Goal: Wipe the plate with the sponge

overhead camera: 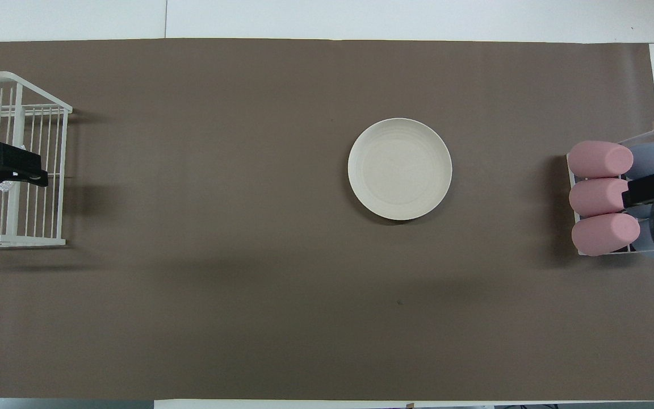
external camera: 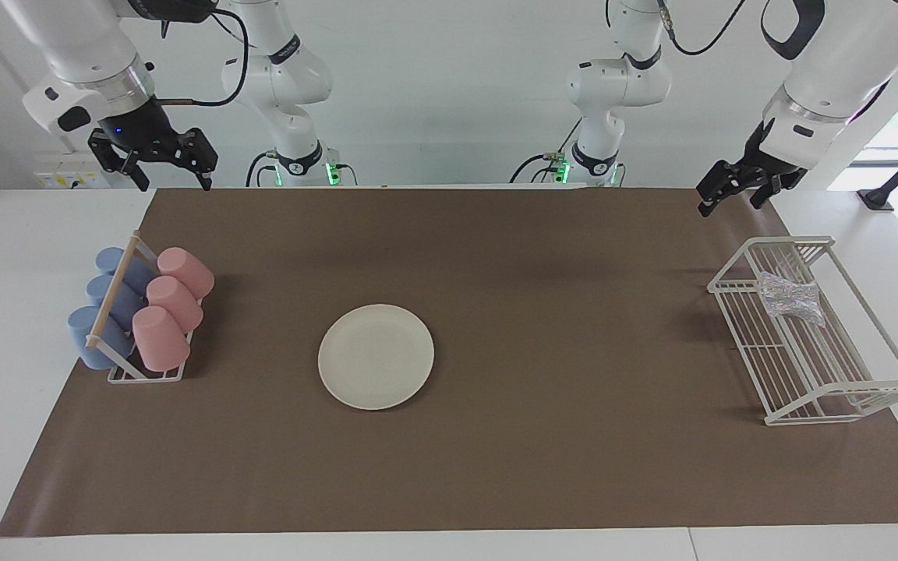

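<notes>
Plate (external camera: 376, 356) lies flat on the brown mat (external camera: 542, 467), mid-table, nothing on it. You will find the sponge (external camera: 790, 299) in the white wire rack (external camera: 870, 389) at the left arm's end. Left gripper (external camera: 733, 195) hangs above the mat's edge near that rack, jaws wide, empty. Right gripper (external camera: 174, 175) waits raised near the cup rack (external camera: 145, 375), equally wide, empty.

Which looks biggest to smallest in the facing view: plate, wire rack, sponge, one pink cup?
1. wire rack
2. plate
3. pink cup
4. sponge

Cup and sponge look close in size; this order is unsure.
</notes>
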You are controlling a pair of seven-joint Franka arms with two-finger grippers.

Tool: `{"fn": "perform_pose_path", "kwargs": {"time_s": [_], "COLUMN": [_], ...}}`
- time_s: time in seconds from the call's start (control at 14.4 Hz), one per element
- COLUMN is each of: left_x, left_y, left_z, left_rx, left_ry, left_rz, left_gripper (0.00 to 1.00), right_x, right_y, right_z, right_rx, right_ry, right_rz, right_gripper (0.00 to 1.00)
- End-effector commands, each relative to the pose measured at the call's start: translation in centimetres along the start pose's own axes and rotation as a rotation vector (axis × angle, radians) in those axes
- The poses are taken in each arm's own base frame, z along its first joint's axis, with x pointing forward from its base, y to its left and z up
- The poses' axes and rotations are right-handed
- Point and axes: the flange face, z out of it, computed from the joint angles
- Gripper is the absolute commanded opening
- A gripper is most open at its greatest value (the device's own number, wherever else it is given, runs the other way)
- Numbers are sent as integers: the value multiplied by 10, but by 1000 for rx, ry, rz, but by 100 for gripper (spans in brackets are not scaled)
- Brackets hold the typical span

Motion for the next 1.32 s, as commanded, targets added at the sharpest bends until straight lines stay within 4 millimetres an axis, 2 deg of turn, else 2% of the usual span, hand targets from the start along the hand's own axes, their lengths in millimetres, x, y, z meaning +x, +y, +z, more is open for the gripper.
{"fn": "perform_pose_path", "kwargs": {"time_s": [0.0, 0.14, 0.42, 0.62, 0.97, 1.11, 1.25], "left_x": [-6, -5, -1, -6, -20, -11, 4], "left_y": [1, 1, -20, -21, -29, -29, -18], "left_z": [-1, -1, -1, 5, 35, 48, 67], "left_rx": [12, 12, 7, 10, 149, 263, 353], "left_ry": [13, 14, 23, 7, 44, 42, 56], "left_rz": [12, 8, -22, -25, -6, 5, -26], "left_gripper": [100, 100, 100, 100, 100, 100, 100], "right_x": [-6, -10, -7, -6, -5, -5, -5], "right_y": [2, -1, -2, -5, -7, -6, -7], "right_z": [-2, -2, -3, -5, -5, -4, -4], "right_rx": [-12, -5, 3, 47, 49, 50, 50], "right_ry": [-6, -23, -6, 13, 16, 12, 13], "right_rz": [-9, -17, -14, -13, -18, -13, -3], "right_gripper": [100, 100, 100, 100, 100, 100, 100]}}
